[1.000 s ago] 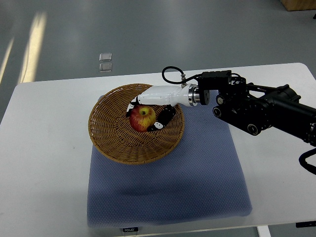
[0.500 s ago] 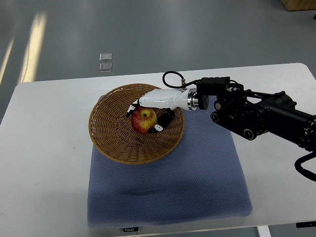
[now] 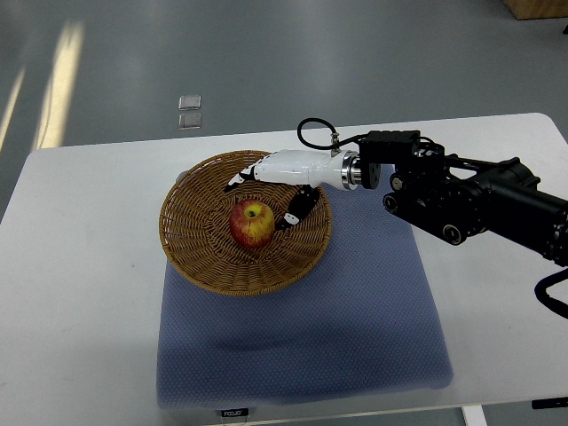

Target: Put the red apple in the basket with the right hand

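A red apple [image 3: 252, 222] with a yellow patch lies in the middle of the round wicker basket [image 3: 195, 257]. My right hand [image 3: 266, 191] is white with black fingertips and hovers over the basket's far right part, just behind and right of the apple. Its fingers are spread and hold nothing; one fingertip [image 3: 292, 216] sits close to the apple's right side. The black right arm [image 3: 470, 200] comes in from the right edge. The left arm is out of view.
The basket sits on the far left part of a blue-grey mat [image 3: 355, 328] on a white table [image 3: 80, 266]. Two small clear squares [image 3: 189, 111] lie on the floor beyond the table.
My right hand has let go of the apple and spread its fingers. The apple now lies free, a little lower left in the basket.
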Motion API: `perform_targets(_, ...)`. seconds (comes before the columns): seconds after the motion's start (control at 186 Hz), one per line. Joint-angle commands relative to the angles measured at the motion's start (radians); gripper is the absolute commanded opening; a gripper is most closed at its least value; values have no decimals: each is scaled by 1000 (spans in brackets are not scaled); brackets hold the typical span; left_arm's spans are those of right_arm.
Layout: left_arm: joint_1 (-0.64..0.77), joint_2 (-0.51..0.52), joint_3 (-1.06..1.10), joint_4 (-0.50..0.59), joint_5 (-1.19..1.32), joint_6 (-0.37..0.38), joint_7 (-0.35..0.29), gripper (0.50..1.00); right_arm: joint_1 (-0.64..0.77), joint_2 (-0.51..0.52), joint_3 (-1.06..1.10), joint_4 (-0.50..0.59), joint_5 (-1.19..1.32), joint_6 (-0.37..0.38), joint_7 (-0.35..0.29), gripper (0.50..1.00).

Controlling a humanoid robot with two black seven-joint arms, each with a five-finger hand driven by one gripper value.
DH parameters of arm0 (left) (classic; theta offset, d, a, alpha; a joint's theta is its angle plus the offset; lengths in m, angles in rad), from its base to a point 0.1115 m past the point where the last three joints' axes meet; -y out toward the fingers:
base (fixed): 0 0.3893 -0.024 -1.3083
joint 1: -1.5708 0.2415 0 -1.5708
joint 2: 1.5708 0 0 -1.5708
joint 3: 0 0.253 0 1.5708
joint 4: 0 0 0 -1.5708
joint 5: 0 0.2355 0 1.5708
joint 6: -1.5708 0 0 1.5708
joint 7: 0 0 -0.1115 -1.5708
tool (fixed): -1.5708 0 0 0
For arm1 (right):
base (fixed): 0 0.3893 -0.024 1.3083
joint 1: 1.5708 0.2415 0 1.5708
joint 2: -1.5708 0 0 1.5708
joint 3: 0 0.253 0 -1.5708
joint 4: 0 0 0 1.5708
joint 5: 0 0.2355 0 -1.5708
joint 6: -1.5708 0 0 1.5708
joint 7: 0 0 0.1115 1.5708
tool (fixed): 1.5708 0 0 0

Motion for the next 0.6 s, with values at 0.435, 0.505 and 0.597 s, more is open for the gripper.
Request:
perform_targets(0.435,0,0,0,0,0,0,0,1000,-14,-169,248,-11,383,-8,7,913)
perform_targets(0.505,0,0,0,0,0,0,0,1000,-29,-169,272,-11,475,-9,9,913)
perform_targets(0.597,0,0,0,0,0,0,0,1000,-60,-169,329,-15,627,-8,9,913)
